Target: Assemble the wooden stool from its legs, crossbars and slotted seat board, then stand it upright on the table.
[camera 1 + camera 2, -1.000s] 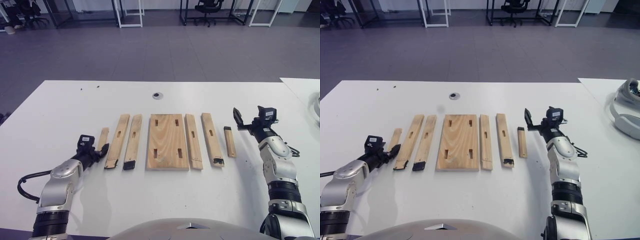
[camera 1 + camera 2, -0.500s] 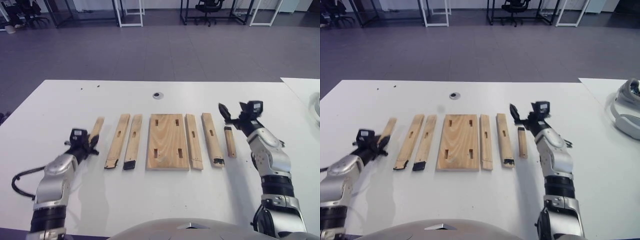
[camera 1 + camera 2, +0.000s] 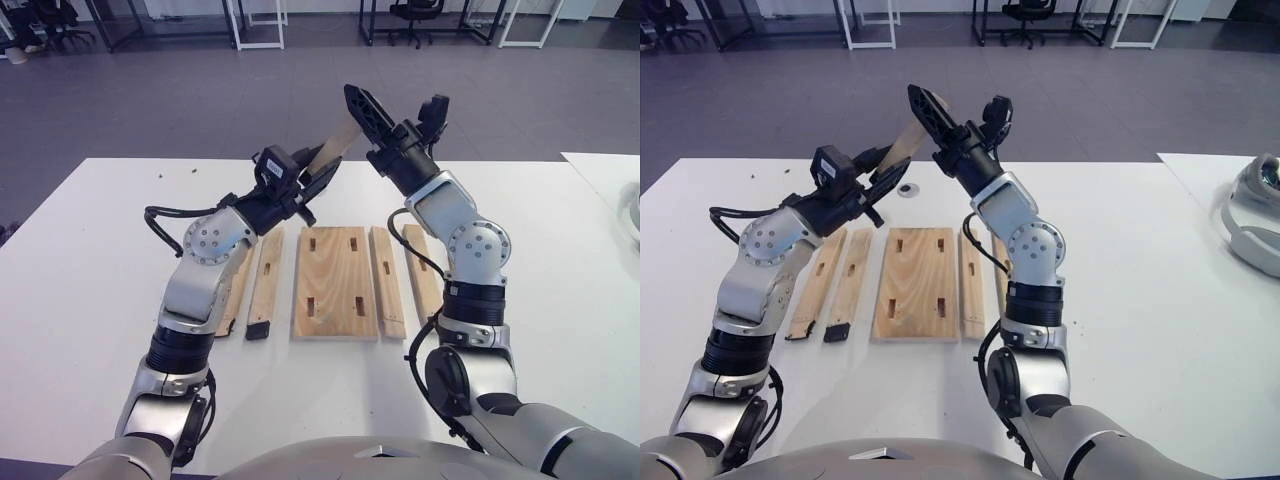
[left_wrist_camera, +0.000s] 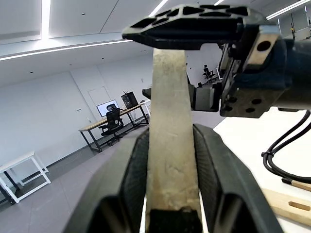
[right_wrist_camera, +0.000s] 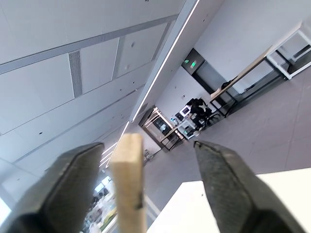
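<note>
No text is legible here — none.

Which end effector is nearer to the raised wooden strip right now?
Left. The left end effector is shut on the lower end of the wooden strip, holding it above the table. The right end effector is open, its fingers straddling the upper end without closing on it.

Bright, even overhead light from ceiling strips [image 4: 46, 14]; only faint shadows on the white table [image 3: 560, 300].

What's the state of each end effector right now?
Left end effector: shut on the short crossbar, raised above the table.
Right end effector: open around the crossbar's tip.
</note>
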